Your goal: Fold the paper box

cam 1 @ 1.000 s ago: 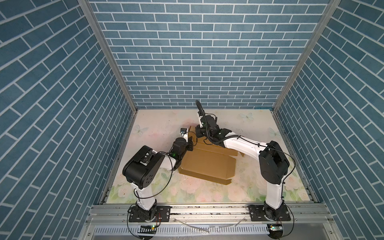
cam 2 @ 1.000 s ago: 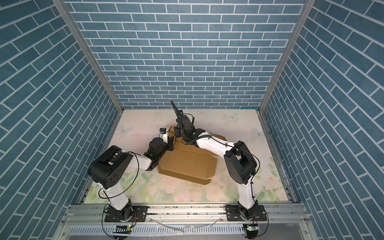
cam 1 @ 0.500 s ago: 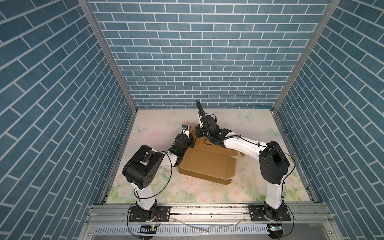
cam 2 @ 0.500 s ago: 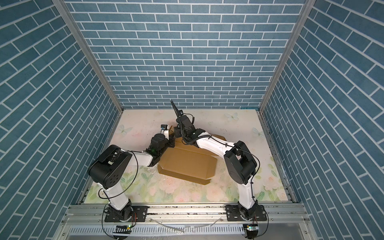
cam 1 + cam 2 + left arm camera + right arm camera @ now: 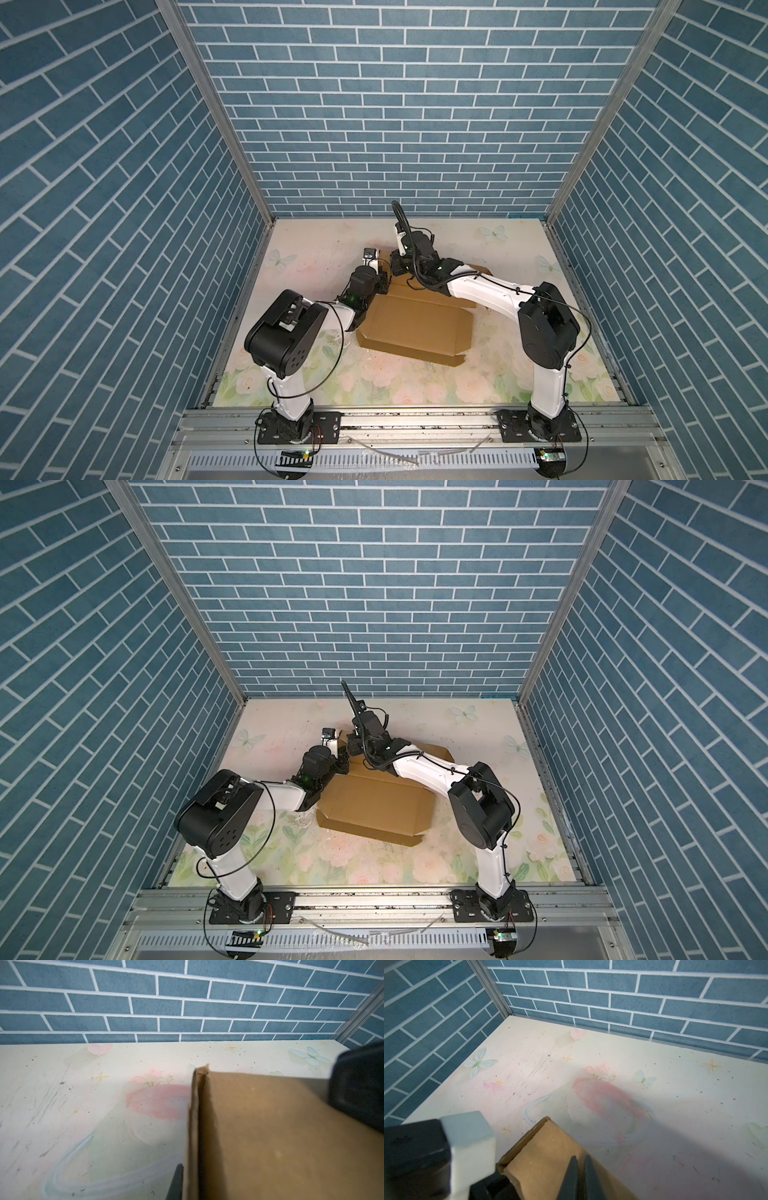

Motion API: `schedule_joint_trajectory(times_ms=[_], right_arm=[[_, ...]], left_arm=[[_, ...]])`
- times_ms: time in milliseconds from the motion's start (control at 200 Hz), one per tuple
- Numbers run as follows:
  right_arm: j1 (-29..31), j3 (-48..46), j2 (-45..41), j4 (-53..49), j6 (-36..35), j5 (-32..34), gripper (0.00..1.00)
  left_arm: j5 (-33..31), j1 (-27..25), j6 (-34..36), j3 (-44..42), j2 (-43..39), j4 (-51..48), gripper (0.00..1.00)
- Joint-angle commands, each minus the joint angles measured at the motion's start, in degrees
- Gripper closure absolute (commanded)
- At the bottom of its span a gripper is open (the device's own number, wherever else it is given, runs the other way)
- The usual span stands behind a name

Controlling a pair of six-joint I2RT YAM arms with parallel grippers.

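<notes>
The left gripper (image 5: 384,281) is seen clenched on the far left corner of the paper box (image 5: 415,328). In the left wrist view, one dark finger (image 5: 175,1183) is pressed against the outer face of an upright cardboard wall; the opposite finger is hidden behind that wall. Just beyond it, the right gripper (image 5: 395,271) is reached across the middle to the same corner. In the right wrist view its two fingers (image 5: 570,1176) are drawn almost together, with only a thin slit between them, and are laid against the brown cardboard. Whether a layer is pinched there cannot be told.

The box is placed at the middle of the table (image 5: 316,249), between the two arms, and is turned slightly askew to the table's front edge. It is made of plain, unprinted brown cardboard. In both top views its nearest part is shown as a broad flat panel with clipped corners and a narrow flap along the near edge. Behind a crease, the farther part is partly covered by the right arm. A frayed upright corner (image 5: 200,1072) is raised at the far left. The blue brick wall (image 5: 382,124) is seen behind.
</notes>
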Motion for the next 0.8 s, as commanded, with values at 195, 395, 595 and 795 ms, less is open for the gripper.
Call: schedule_joint_trajectory(times_ms=[195, 395, 595, 795], right_arm=[[0.68, -2.91, -1.31, -4.95, 2.05, -1.62, 0.85], [0.67, -2.94, -1.77, -4.95, 1.87, -1.44, 0.84], [0.67, -2.95, -2.60, -5.30, 1.79, -0.64, 0.79], [0.04, -1.69, -4.94, -7.96, 0.41, 1.45, 0.70]], left_arm=[[0.32, 0.21, -1.25, -0.29, -2.24, -0.71, 0.77], [0.35, 0.21, -1.56, -1.22, -2.56, -0.33, 0.68], [0.59, 0.21, -2.10, -1.82, -2.87, -0.29, 0.64], [0.22, 0.20, -2.07, -3.96, -3.18, 0.42, 0.72]])
